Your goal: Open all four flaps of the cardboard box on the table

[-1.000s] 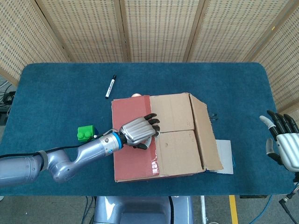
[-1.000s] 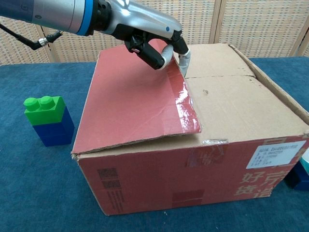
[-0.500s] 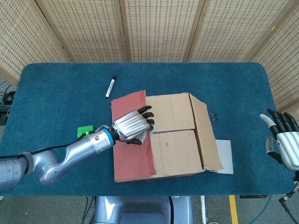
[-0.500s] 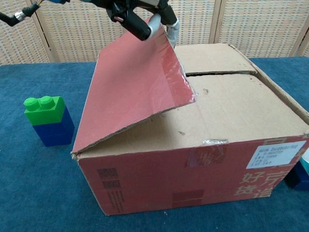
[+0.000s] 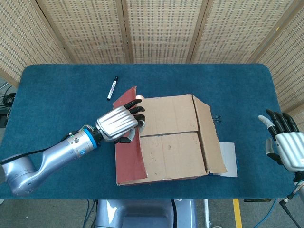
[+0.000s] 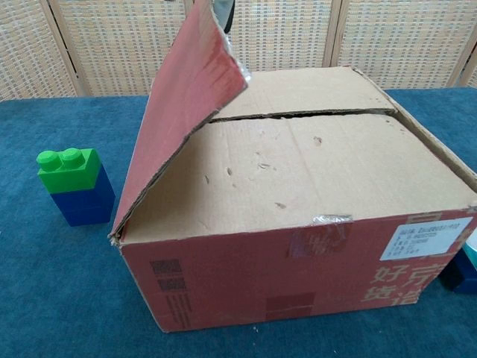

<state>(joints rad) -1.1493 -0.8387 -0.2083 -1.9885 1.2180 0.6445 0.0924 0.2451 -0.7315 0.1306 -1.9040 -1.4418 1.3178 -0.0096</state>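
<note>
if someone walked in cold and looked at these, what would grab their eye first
Most likely the big cardboard box in the middle of the blue table, with its red flap tilted steeply up on the left side while the left hand grips its edge. The two brown inner flaps beneath lie flat and closed. The right hand hangs open off the table's right edge.

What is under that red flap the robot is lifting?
Under the red flap lie two brown inner flaps, closed along a seam. They cover the inside of the cardboard box, so its contents cannot be seen.
</note>
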